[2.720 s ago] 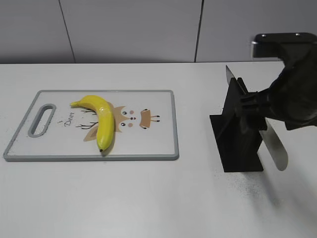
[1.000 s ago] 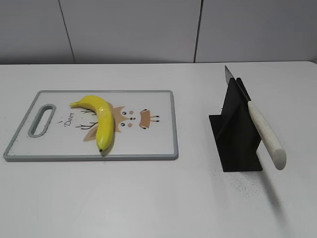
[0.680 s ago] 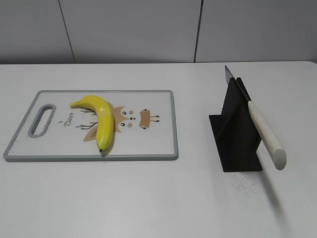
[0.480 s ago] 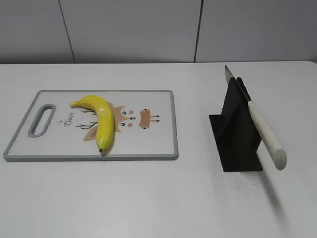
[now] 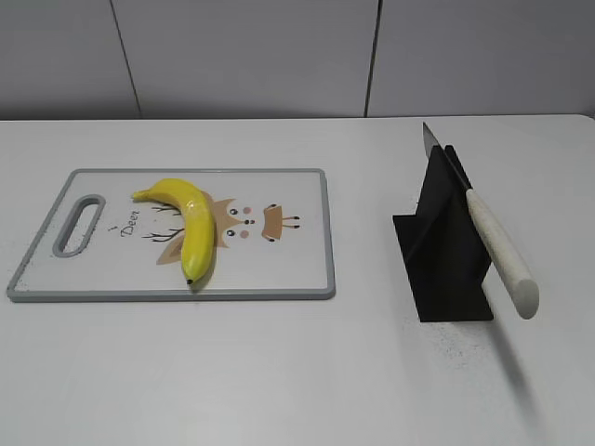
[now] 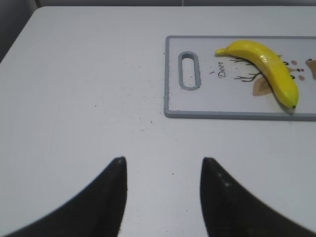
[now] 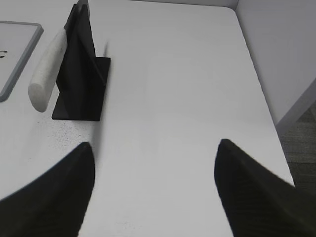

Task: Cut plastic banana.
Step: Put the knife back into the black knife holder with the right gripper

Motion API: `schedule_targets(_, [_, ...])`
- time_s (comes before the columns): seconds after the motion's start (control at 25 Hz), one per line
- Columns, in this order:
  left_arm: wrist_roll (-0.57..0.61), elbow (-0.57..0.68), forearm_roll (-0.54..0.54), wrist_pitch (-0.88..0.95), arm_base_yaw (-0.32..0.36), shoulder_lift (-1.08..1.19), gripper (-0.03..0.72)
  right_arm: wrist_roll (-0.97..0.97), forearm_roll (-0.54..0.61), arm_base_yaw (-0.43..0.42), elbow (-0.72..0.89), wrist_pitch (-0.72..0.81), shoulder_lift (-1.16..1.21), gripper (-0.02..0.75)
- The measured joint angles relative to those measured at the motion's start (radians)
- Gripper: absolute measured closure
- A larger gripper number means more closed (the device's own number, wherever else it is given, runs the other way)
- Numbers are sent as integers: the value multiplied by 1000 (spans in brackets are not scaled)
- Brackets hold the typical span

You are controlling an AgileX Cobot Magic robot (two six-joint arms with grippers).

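The plastic banana (image 5: 189, 226) lies whole on a white cutting board (image 5: 279, 269) with a grey rim and a deer print, left of centre. It also shows in the left wrist view (image 6: 266, 70). A knife with a white handle (image 5: 500, 251) rests in a black stand (image 5: 444, 251); both show in the right wrist view, the handle (image 7: 45, 76) and the stand (image 7: 81, 74). My left gripper (image 6: 163, 165) is open and empty over bare table, short of the board. My right gripper (image 7: 154, 148) is open and empty, to the right of the stand. Neither arm shows in the exterior view.
The board (image 6: 227, 106) has a handle slot (image 6: 188, 70) at its left end. The table's right edge (image 7: 261, 89) drops off beside my right gripper. Dark specks lie on the white table by the stand and near the board.
The right arm, which was at the knife and stand 2.7 s ago, has left the exterior view. The knife sits in the stand. Nothing has moved in the last second.
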Motion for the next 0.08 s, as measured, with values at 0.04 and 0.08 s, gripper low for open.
schedule_targets(0.04, [0, 0, 0, 0, 0, 0, 215, 0, 0, 0, 0, 0, 0, 165])
schedule_targets(0.08, [0, 0, 0, 0, 0, 0, 215, 0, 0, 0, 0, 0, 0, 165])
